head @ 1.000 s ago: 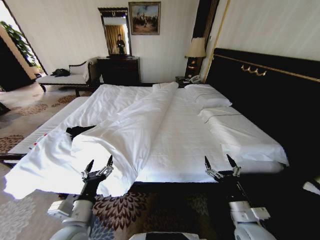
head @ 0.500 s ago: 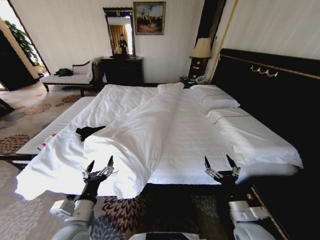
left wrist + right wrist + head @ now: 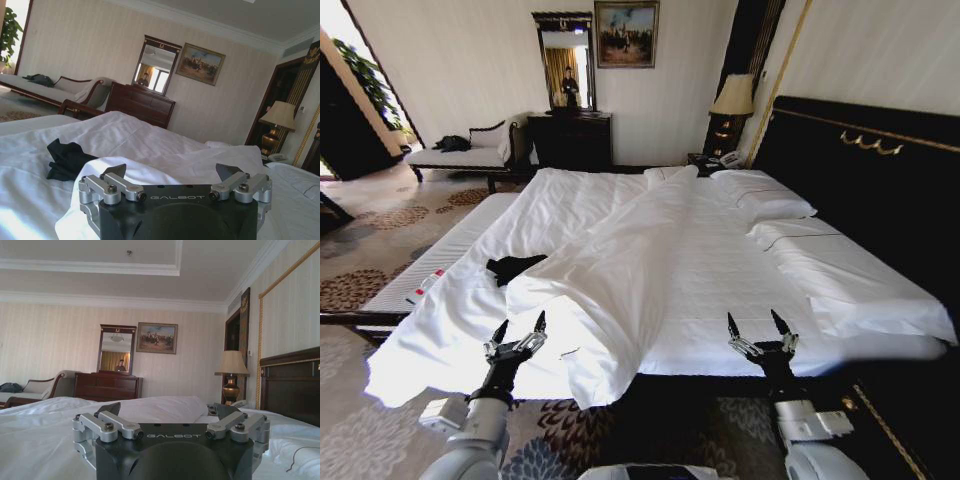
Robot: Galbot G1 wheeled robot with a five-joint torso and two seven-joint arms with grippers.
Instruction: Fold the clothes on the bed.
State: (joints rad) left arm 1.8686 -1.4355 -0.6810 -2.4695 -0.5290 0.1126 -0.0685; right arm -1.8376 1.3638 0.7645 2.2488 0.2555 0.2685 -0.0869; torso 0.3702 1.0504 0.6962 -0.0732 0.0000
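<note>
Nothing's been grabbed yet: the left pincer (image 3: pixel 518 334) and right pincer (image 3: pixel 758 331) are both held spread wide and empty, low in the frame at the long side of the bed (image 3: pixel 740 270). The black T-shirt (image 3: pixel 515 268) is seen bunched up left of centre, half tucked under the white duvet (image 3: pixel 620 260). Best handled by getting closer first; the duvet edge should be cleared before the shirt is pinched.

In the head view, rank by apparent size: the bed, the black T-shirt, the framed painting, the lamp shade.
1. bed
2. framed painting
3. black T-shirt
4. lamp shade
The painting looks larger than the T-shirt; the painting hangs farther off.
</note>
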